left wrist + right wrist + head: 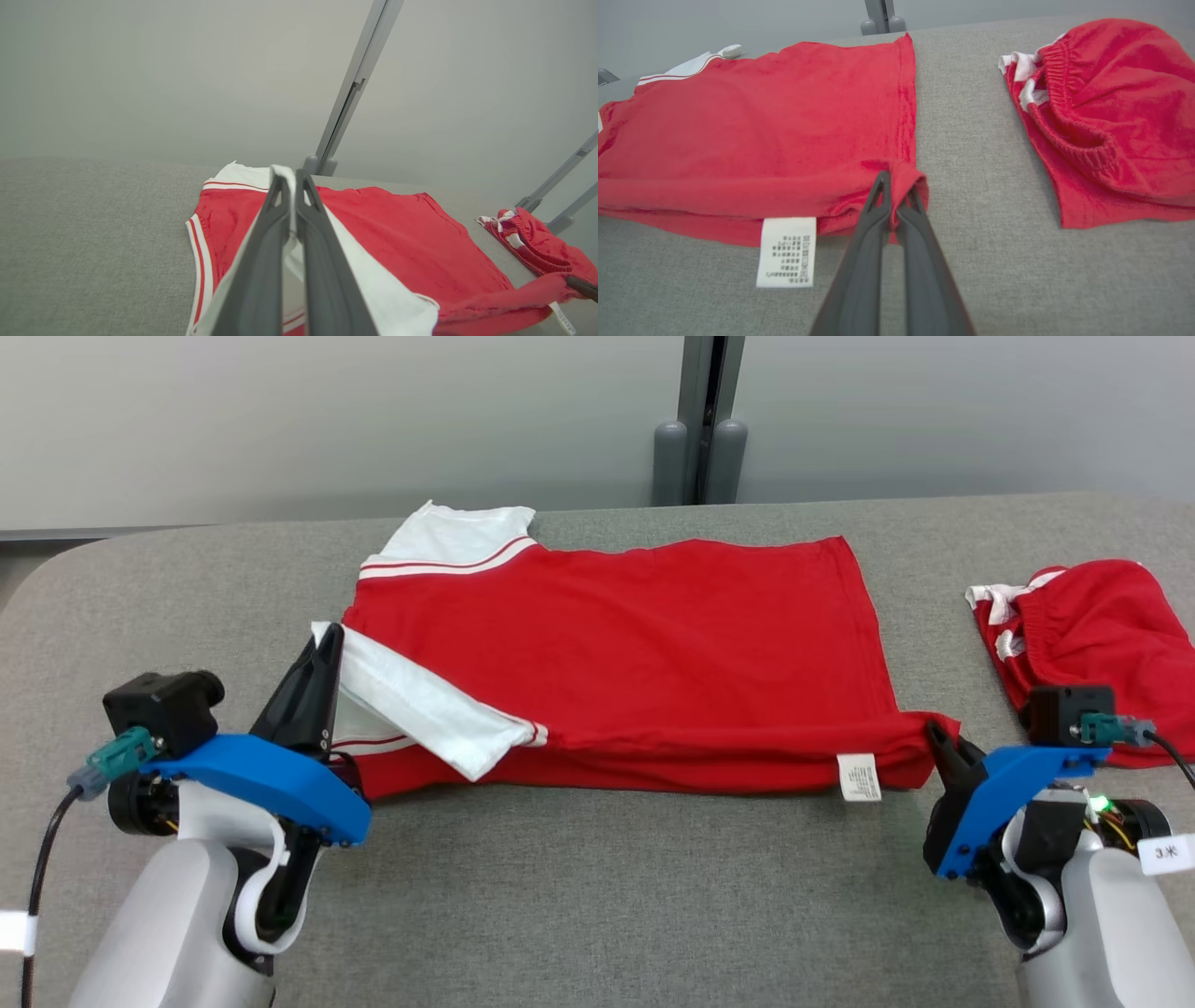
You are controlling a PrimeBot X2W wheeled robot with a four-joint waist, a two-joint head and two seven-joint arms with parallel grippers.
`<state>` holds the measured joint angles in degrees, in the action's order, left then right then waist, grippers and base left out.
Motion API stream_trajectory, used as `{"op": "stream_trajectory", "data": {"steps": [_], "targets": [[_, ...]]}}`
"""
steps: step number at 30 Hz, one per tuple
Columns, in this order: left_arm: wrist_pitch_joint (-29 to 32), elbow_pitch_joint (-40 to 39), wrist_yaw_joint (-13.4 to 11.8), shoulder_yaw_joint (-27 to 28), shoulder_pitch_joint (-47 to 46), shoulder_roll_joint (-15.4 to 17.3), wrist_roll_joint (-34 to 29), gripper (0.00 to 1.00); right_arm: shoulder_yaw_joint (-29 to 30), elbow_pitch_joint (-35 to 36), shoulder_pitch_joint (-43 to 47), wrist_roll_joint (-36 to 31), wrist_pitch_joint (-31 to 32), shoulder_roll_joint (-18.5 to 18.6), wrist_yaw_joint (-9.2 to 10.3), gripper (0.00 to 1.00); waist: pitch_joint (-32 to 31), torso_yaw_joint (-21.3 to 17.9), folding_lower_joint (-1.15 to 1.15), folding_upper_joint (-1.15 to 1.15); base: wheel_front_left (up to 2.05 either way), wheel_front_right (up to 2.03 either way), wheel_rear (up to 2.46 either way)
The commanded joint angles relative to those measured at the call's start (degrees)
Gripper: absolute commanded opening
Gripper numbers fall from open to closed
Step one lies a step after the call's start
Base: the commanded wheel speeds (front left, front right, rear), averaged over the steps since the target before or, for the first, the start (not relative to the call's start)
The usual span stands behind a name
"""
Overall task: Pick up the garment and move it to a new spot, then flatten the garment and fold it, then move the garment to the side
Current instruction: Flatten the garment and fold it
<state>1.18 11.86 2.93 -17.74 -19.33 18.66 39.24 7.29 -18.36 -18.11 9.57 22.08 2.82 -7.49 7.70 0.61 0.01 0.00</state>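
Head view: my left hand at eight o'clock and right hand at four both pinch the garment; I should fold evenly, keeping it taut.

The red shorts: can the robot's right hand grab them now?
Probably not yet: the right hand is shut on the shirt. The shorts lie close by, nothing between, so it could after letting go.

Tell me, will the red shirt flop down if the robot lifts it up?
Probably floppy: the red shirt droops and wrinkles between the left hand and right hand pinching its edge. Likely light too: two small pinches seem to hold it.
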Motion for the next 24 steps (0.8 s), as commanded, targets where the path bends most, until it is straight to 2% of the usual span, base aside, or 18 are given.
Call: {"op": "stream_trajectory", "data": {"steps": [1,9,21,24], "targets": [[-0.48,1.74,0.22,-0.05,-1.79,-0.28,-0.46,0.0,0.32,-1.37,-2.0,-0.4,-0.57,0.13,-0.01,0.0,0.15,-0.18,-0.01,0.0,0.0,0.0,0.0],[-2.95,12.71,1.96,-1.36,-8.3,-1.63,-1.34,0.0,0.57,-12.13,-10.14,-1.41,-4.02,0.14,-0.01,0.0,1.56,-0.86,-0.01,0.0,0.0,0.0,0.0],[-6.17,22.15,3.42,-3.08,-13.9,-3.4,-1.31,0.0,-0.27,-25.37,-17.96,-1.17,-10.56,0.13,-0.01,0.0,3.29,-0.71,-0.01,0.0,0.0,0.0,0.0],[-7.2,24.49,3.71,-3.87,-15.35,-4.0,-1.53,0.0,-0.89,-28.53,-19.61,-0.84,-12.39,0.12,-0.01,0.22,3.62,-0.61,-0.01,0.0,0.0,0.0,0.0]]}}
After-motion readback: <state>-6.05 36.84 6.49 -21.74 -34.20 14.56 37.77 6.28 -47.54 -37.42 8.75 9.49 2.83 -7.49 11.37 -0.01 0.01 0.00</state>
